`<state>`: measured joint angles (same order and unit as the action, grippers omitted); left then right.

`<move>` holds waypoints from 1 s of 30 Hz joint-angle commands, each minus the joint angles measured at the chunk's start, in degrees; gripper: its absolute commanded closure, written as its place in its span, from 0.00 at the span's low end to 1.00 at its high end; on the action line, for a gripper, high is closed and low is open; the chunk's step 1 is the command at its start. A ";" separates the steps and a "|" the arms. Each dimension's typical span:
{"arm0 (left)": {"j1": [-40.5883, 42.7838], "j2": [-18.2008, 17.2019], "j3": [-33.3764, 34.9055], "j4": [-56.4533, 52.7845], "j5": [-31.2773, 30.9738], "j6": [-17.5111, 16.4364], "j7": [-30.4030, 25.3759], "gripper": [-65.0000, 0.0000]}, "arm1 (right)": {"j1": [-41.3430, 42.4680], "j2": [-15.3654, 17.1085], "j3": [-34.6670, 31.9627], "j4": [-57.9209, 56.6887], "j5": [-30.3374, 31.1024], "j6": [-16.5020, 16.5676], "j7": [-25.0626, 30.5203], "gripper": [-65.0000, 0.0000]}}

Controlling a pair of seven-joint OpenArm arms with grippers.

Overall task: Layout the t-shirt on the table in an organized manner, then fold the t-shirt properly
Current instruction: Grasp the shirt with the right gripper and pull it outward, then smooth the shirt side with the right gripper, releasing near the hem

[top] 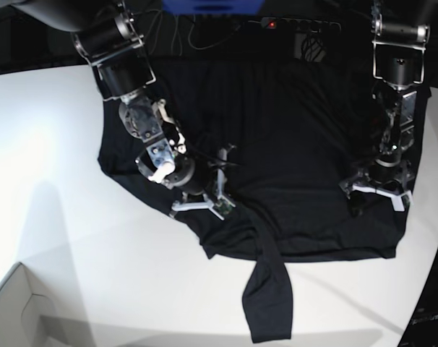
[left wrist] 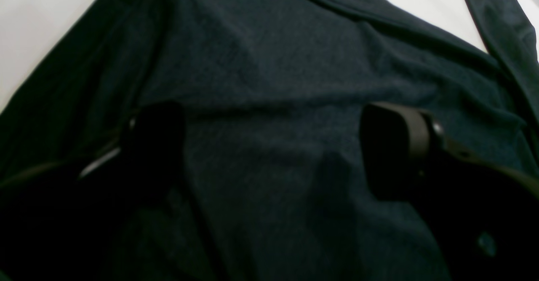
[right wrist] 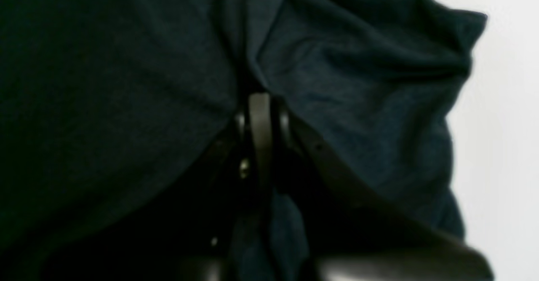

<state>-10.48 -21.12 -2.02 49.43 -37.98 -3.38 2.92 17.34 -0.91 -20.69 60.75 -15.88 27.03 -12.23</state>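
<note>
The black t-shirt [top: 291, 144] lies spread on the white table [top: 60, 181], with a narrow part [top: 269, 303] trailing toward the front edge. My right gripper [top: 204, 201] is at the shirt's left front part. In the right wrist view it [right wrist: 259, 112] is shut on a bunched fold of the t-shirt [right wrist: 358, 83]. My left gripper [top: 374, 191] is over the shirt's right side. In the left wrist view it [left wrist: 273, 146] is open, with its fingers [left wrist: 391, 146] wide apart just above flat fabric [left wrist: 269, 62].
A white cardboard box corner [top: 16, 311] sits at the front left. Cables and a blue object [top: 212, 6] lie beyond the table's back edge. The table's curved edge [top: 430, 275] runs down the right side, close to the shirt's hem.
</note>
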 commanded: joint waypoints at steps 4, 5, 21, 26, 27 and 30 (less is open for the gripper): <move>0.50 0.25 0.31 -0.95 -1.28 0.70 6.18 0.00 | 1.78 1.30 0.25 3.47 0.54 -0.34 1.81 0.99; 0.50 0.25 0.22 -1.47 -1.28 0.70 6.18 0.00 | 1.78 1.48 0.16 4.17 0.54 -0.34 1.81 0.99; -0.82 0.25 0.48 -5.96 -1.28 0.70 6.09 0.00 | 14.26 5.87 10.97 -3.74 0.80 -0.34 2.08 0.99; -0.73 0.25 0.48 -5.87 -1.28 0.70 6.09 0.00 | 22.79 6.31 20.12 -12.71 0.80 -0.34 2.25 0.99; -0.73 0.25 0.48 -5.87 -1.28 0.70 6.09 0.00 | 23.76 6.31 21.00 -13.67 0.80 -0.34 2.25 0.99; -0.73 0.25 0.48 -5.87 -1.28 0.70 6.09 0.00 | 25.25 7.10 21.70 -14.47 0.89 -0.34 2.25 0.99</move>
<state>-12.64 -21.10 -1.87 44.66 -37.58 -4.25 0.38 40.62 6.02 0.99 45.39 -15.66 26.96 -11.33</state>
